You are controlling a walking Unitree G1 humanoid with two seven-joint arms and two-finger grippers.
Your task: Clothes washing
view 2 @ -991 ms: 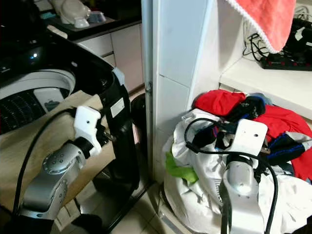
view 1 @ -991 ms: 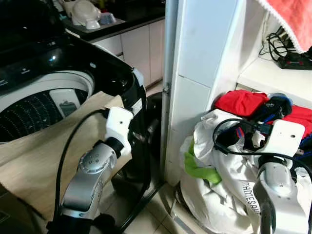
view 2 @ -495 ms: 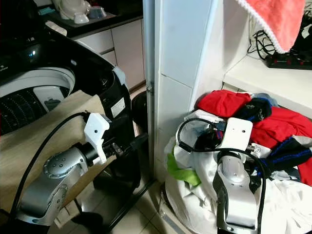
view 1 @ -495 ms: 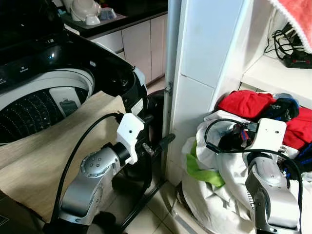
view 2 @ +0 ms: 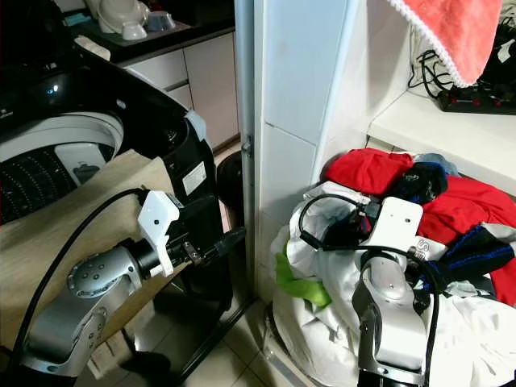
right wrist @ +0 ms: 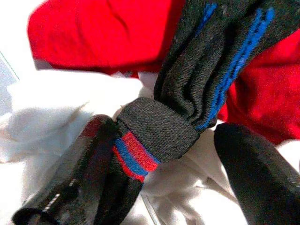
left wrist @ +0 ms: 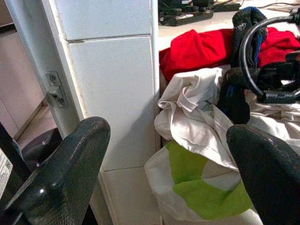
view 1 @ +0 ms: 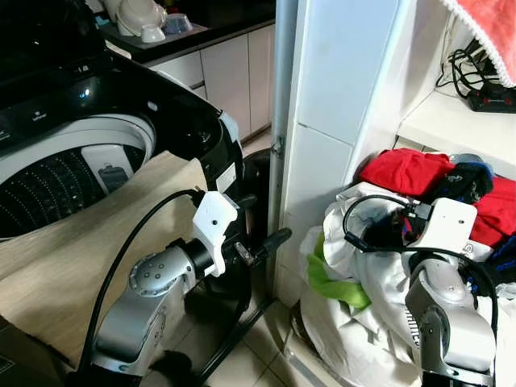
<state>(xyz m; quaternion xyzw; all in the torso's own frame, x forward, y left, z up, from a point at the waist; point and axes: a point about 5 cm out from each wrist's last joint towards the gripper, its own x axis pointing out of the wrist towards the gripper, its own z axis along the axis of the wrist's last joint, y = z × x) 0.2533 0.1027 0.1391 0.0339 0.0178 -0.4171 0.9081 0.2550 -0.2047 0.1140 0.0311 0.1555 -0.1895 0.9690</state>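
Head cam: laundry pile sits right of the white tiled pillar, washing machine on the pillar's other side. Left gripper hangs just short of the pillar.

Left wrist: fingers spread wide, holding nothing.

Right wrist: right gripper open, straddling a dark rolled sock on the pile, by the red garment

The washing machine stands at the left, a tiled pillar in the middle, and the laundry pile at the right beneath a shelf. A bench runs behind the machine.
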